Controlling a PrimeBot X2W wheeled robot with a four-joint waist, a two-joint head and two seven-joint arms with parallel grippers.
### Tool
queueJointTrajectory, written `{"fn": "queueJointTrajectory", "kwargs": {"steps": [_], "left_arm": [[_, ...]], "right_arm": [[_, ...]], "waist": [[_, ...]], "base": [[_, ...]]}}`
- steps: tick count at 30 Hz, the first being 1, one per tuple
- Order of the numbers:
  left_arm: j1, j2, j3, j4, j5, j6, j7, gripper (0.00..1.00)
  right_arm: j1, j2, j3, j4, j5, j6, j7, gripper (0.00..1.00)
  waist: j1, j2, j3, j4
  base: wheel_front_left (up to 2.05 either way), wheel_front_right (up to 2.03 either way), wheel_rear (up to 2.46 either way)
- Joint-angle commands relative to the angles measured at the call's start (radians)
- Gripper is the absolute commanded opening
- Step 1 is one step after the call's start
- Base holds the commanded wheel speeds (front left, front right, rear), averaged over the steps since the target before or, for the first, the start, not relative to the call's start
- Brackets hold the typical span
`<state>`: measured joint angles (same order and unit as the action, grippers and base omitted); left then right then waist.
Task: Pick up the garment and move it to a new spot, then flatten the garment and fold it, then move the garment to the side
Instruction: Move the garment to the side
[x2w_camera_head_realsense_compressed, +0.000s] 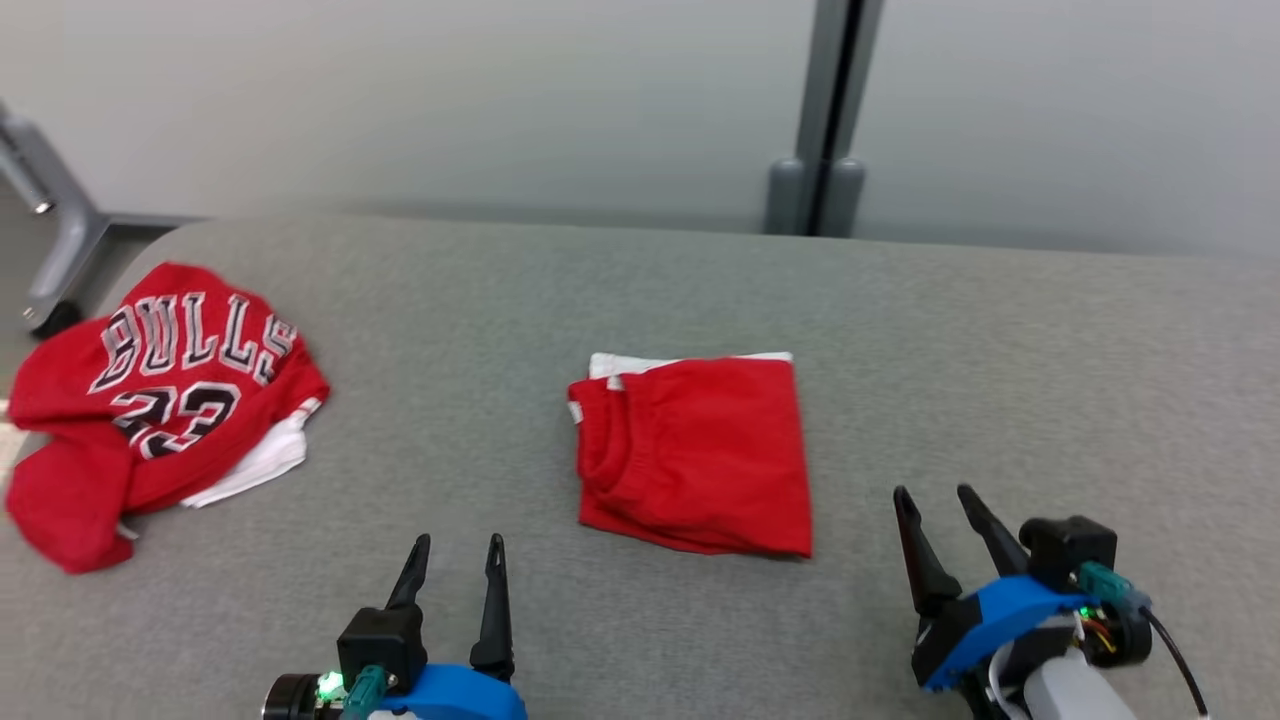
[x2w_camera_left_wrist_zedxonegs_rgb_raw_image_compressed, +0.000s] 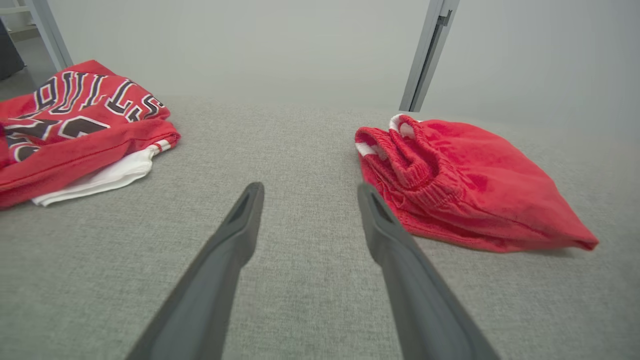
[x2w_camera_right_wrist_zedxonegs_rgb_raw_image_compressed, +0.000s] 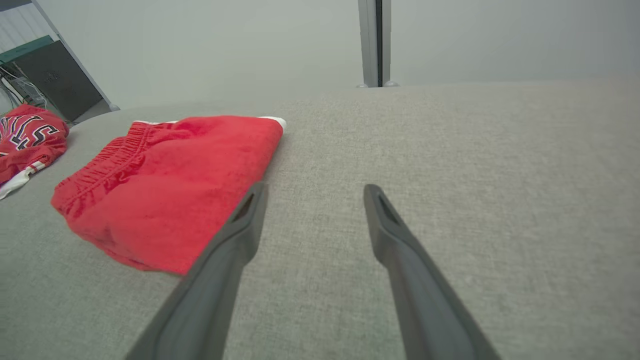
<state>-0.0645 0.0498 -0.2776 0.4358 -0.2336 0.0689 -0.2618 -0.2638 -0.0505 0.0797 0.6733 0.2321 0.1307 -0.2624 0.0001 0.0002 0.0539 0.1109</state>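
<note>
The red shorts (x2w_camera_head_realsense_compressed: 700, 455) are laid folded at the middle of the table (x2w_camera_head_realsense_compressed: 1000, 350), a jersey (x2w_camera_head_realsense_compressed: 170, 390) well apart at left. The left tool (x2w_camera_head_realsense_compressed: 460, 545) and the right tool (x2w_camera_head_realsense_compressed: 933, 495) are held open, empty.

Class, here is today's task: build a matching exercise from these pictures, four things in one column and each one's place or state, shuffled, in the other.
Column A
1 red shorts
2 Bulls jersey
3 left pincer
4 right pincer

Column B
a crumpled at the left edge of the grey table
b open, empty, right of the shorts
c folded, mid-table
d open, empty, between jersey and shorts, nearer the robot

Pairs: 1-c, 2-a, 3-d, 4-b
</note>
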Motion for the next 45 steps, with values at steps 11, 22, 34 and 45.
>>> {"fn": "queueJointTrajectory", "kwargs": {"steps": [11, 22, 34, 45], "left_arm": [[-0.036, 0.0, -0.032, -0.004, -0.017, 0.017, -0.005, 1.0], [-0.065, 0.0, -0.043, -0.023, -0.013, 0.026, -0.005, 1.0], [-0.081, 0.0, -0.076, -0.009, -0.001, -0.008, -0.005, 1.0], [-0.144, 0.0, -0.124, 0.009, -0.011, -0.009, -0.005, 1.0]], "right_arm": [[-0.203, -0.009, -0.059, 0.182, -0.029, 0.0, -0.003, 1.0], [-0.273, -0.011, -0.085, 0.313, -0.008, 0.0, -0.001, 0.0], [-0.251, -0.008, -0.013, 0.175, 0.011, 0.0, -0.002, 0.0], [-0.234, -0.002, 0.105, 0.121, 0.095, 0.0, -0.002, 0.0]], "waist": [[-0.0001, -0.0002, 0.126, 0.23], [-0.0001, -0.0002, 0.175, 0.228], [-0.0001, -0.0002, 0.101, -0.023], [-0.0001, -0.0002, 0.109, -0.399]], "base": [[0.0, 0.0, 0.0], [0.0, 0.0, 0.0], [0.0, 0.0, 0.0], [0.0, 0.0, 0.0]]}}
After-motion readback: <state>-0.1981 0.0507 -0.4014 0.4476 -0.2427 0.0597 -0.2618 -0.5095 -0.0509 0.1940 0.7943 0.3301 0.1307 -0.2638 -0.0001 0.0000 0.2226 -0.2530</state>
